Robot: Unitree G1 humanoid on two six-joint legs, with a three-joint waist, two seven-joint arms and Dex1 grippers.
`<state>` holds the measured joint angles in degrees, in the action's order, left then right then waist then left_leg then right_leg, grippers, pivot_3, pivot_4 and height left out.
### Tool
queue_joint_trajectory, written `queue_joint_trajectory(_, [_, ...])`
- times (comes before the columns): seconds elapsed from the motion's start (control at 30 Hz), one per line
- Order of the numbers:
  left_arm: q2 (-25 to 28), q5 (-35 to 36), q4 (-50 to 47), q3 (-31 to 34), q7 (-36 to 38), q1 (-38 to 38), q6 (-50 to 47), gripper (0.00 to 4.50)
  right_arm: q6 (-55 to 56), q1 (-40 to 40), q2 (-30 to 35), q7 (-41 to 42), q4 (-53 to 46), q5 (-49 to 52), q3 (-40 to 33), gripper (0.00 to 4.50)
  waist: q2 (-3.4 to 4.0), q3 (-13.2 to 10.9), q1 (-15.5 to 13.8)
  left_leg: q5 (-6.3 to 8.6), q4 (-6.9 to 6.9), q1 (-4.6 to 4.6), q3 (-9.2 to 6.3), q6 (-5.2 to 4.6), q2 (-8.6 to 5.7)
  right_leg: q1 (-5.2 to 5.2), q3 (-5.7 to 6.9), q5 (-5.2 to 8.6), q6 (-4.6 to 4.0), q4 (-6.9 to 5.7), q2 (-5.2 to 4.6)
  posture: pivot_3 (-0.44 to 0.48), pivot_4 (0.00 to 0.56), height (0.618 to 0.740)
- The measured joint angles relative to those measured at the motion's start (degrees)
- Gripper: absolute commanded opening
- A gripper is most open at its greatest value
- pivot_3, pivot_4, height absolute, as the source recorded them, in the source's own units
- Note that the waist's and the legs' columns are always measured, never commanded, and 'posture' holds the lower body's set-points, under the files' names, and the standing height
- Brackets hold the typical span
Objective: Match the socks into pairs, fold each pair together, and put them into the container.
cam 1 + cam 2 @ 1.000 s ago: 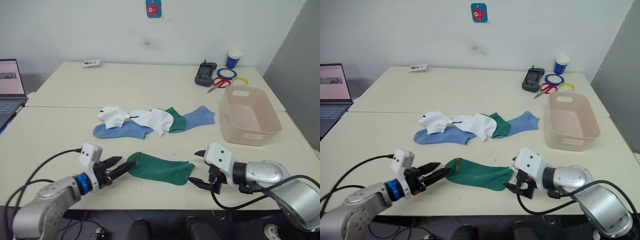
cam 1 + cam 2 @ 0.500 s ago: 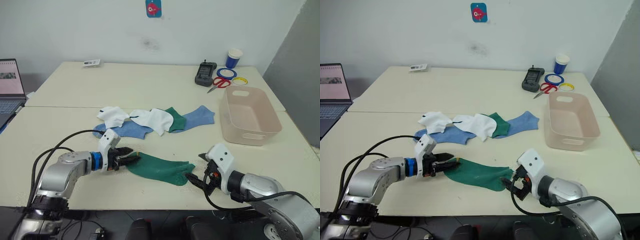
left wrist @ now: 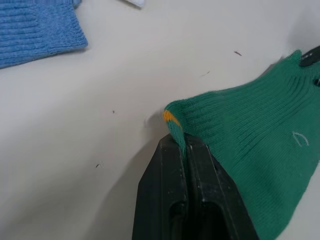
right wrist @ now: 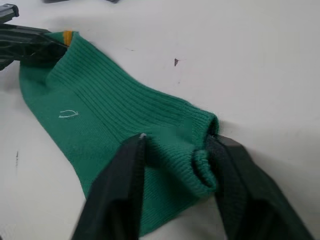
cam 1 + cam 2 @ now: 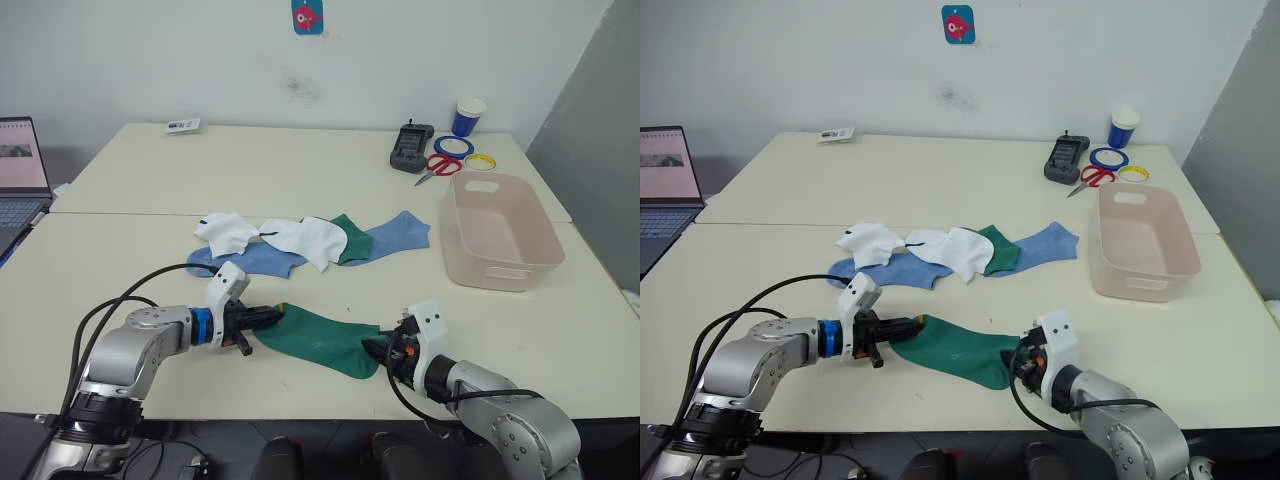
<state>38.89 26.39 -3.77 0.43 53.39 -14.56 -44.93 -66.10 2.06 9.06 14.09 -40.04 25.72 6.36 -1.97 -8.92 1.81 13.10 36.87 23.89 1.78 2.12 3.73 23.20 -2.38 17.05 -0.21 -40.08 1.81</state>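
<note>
A dark green sock (image 5: pixel 320 338) with a yellow mark lies flat near the table's front edge. My left gripper (image 5: pixel 268 317) is shut on its toe end; in the left wrist view the fingers (image 3: pixel 172 165) pinch the toe edge (image 3: pixel 175 120). My right gripper (image 5: pixel 378 350) is closing around the cuff end, with cloth (image 4: pixel 200 165) bunched between its fingers (image 4: pixel 130 160). Further back lie two white socks (image 5: pixel 225 232) (image 5: pixel 310 240), a second green sock (image 5: pixel 350 238) and two light blue socks (image 5: pixel 245 262) (image 5: pixel 400 235), partly overlapping. The pink-beige container (image 5: pixel 500 272) stands at the right.
At the back right sit a blue-and-white paper cup (image 5: pixel 467 116), tape rolls (image 5: pixel 453 146), red scissors (image 5: pixel 437 167) and a black device (image 5: pixel 410 147). A laptop (image 5: pixel 20 180) is at the far left. A small card (image 5: pixel 184 126) lies at the back.
My left gripper moved right to the green sock's toe end and shut on it. My right gripper slid in to the cuff end and began closing around it.
</note>
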Motion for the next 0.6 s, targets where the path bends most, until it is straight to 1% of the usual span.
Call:
queue_joint_trajectory(0.07, [0.0,0.5,-0.6,0.1,-0.6,0.0,-0.7,0.0,-0.2,0.0,0.9,0.4,-0.2,0.3,0.2,0.19,0.0,0.0,0.0,0.0,0.0,0.0,0.0,0.0,-0.01,0.0,0.0,0.0,0.0,0.0,0.0,0.0,0.15,0.732])
queue_joint_trajectory(0.1, [0.0,0.6,-0.9,0.2,-0.9,0.1,-1.1,0.0,-0.2,-0.1,1.6,0.6,-0.2,0.3,0.2,0.05,0.0,0.0,0.0,0.0,0.0,0.0,0.0,0.0,-0.02,0.0,-0.01,0.0,0.0,0.0,0.0,0.0,0.15,0.732])
queue_joint_trajectory(0.2, [-0.4,2.1,-3.0,1.9,-2.5,1.2,-2.4,0.0,-0.3,-0.7,3.5,0.8,-0.6,0.4,0.2,0.05,0.0,0.0,0.0,0.0,0.0,0.0,0.0,0.0,-0.01,0.0,-0.01,0.0,0.0,0.0,0.0,0.0,0.15,0.732])
queue_joint_trajectory(0.27, [-0.6,3.6,-5.9,3.9,-3.7,3.4,-3.5,0.0,-0.5,-1.1,5.0,1.0,-1.9,0.6,-0.4,0.05,0.0,0.0,0.1,0.0,-0.02,0.0,0.01,0.0,0.01,0.01,-0.03,0.0,0.0,0.01,0.0,0.0,0.15,0.732])
queue_joint_trajectory(0.37, [-0.9,7.7,-12.2,8.3,-6.1,9.0,-7.1,0.0,-1.2,-2.2,6.7,1.9,-4.4,2.5,-1.4,0.05,0.0,0.0,0.3,0.0,-0.03,-0.02,0.01,0.0,0.12,0.01,-0.04,0.0,0.0,0.01,0.0,0.0,0.15,0.732])
queue_joint_trajectory(0.47, [-0.9,10.9,-18.1,11.0,-7.9,15.0,-10.1,0.0,-2.4,-3.0,8.2,3.0,-5.4,4.4,-2.8,0.05,0.0,0.0,0.2,0.0,-0.04,-0.03,0.0,0.0,0.1,0.0,-0.02,0.0,0.0,0.01,-0.04,0.0,0.15,0.732])
queue_joint_trajectory(0.5, [-1.0,11.8,-20.2,11.7,-8.6,17.4,-10.6,0.0,-3.2,-3.1,9.5,3.7,-5.7,5.1,-3.1,0.05,0.0,0.0,0.2,0.0,-0.04,-0.03,0.03,0.0,0.09,-0.01,-0.04,0.0,0.0,0.02,-0.07,0.0,0.15,0.732])
queue_joint_trajectory(0.6, [-2.6,12.9,-23.1,12.7,-10.8,21.2,-10.9,0.0,-4.8,-3.3,12.3,5.2,-6.1,7.0,-3.3,0.05,0.0,0.0,0.1,0.0,-0.04,-0.03,0.02,0.0,0.05,-0.01,-0.03,0.01,0.0,0.03,-0.11,0.0,0.15,0.732])
